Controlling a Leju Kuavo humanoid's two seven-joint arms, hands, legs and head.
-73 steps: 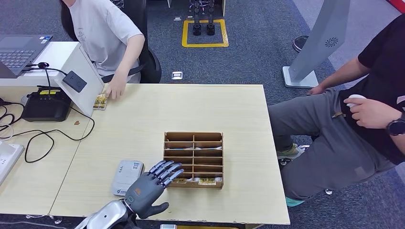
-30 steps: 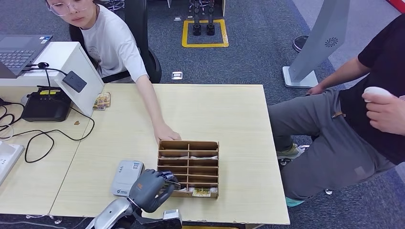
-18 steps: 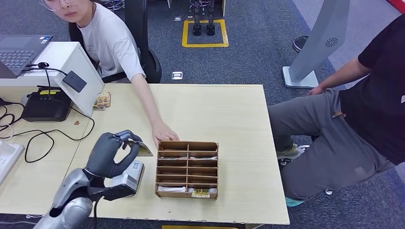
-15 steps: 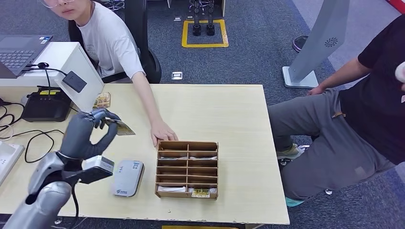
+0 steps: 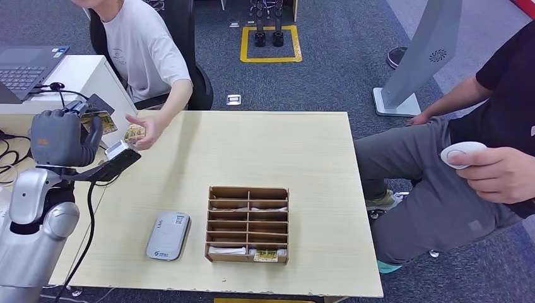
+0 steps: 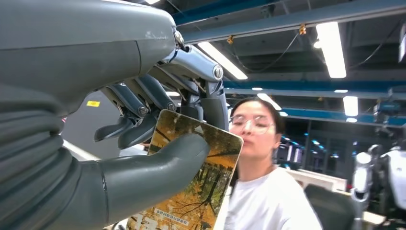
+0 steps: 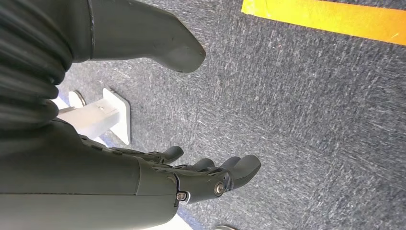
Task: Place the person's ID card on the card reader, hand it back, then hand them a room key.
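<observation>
**Room key held high, handover not yet made**

The left hand (image 5: 58, 136) is raised at the far left, beyond the desk's (image 5: 252, 145) left edge, and pinches the room key (image 6: 191, 187) between thumb and fingers; in the head view the card (image 5: 99, 121) shows as a sliver sticking out of the fist toward the person. The person's hand (image 5: 140, 129) is open just to the right of it, near but apart.

The card's long axis runs across the thumb, its free end angled up and toward the person, its printed face turned to the wrist camera. How it tilts against the desk cannot be told.

The grip covers only part of the card. If the left hand lets go before the person takes hold, the key will likely drop onto the cables (image 5: 44, 183) or the desk edge. A release that comes late may leave the card tugged or bent.

The right hand (image 7: 210, 179) hangs over the carpet, fingers loosely apart, holding nothing.

The card reader (image 5: 168, 235) and the wooden card box (image 5: 248, 223) lie near, well apart from the handover.
</observation>
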